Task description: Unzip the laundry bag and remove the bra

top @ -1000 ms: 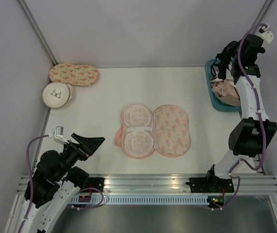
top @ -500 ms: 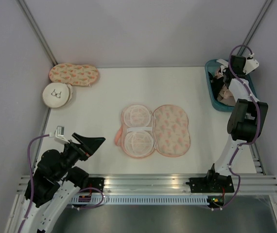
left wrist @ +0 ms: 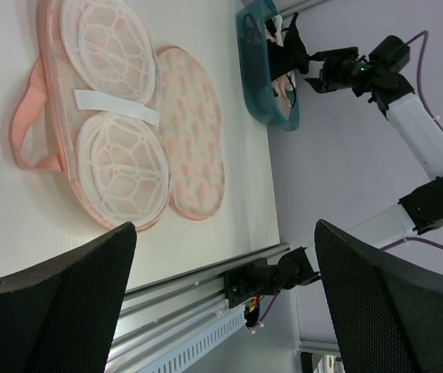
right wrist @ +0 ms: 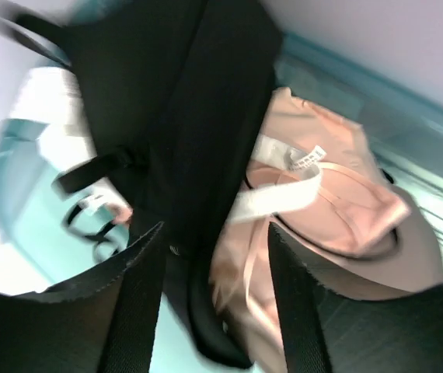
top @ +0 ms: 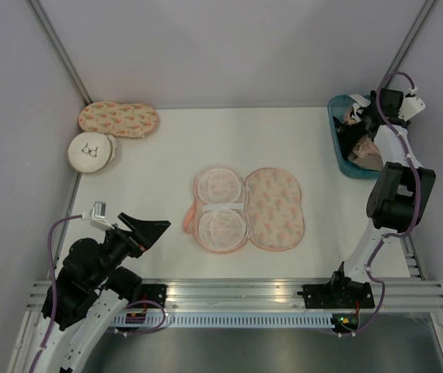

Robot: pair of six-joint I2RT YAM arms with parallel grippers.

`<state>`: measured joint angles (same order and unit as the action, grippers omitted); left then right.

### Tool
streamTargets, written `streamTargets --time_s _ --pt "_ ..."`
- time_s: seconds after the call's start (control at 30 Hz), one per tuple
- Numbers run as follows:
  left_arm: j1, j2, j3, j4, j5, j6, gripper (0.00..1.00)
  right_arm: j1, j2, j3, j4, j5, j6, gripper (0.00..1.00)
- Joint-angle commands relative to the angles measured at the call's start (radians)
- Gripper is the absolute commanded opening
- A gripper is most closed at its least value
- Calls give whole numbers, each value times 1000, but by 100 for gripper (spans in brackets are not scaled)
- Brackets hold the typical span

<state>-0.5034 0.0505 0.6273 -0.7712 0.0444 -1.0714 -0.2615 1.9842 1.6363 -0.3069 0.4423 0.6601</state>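
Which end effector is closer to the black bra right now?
Right. The right end effector hangs directly over the black bra in the teal bin; the left end effector sits near the table's near-left corner.

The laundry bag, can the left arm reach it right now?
Probably yes: the laundry bag lies mid-table, only bare table between it and the open left gripper.
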Motion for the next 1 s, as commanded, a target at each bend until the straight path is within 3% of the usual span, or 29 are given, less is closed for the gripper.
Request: streamTargets --time_s 0.0,0.23,0.37,0.5,0.7,0.97 --pt "2 -14 -11 23 28 19 99 8 -200 4 -18 -10 -8 61" --pt "2 -41 -43 42 40 1 99 57 -458 -62 -138 -122 -11 63" --pt "2 -73 -60 72 71 8 100 163 -603 -302 -119 -235 -43 63" --pt "2 -86 -84 191 188 53 99 301 -776 -570 -75 -371 -42 63" --pt "2 -90 -141 315 331 53 99 475 -962 -863 -139 -396 24 64" --pt "2 -109 -205 345 321 18 99 588 -1255 -1167 -280 -329 206 58"
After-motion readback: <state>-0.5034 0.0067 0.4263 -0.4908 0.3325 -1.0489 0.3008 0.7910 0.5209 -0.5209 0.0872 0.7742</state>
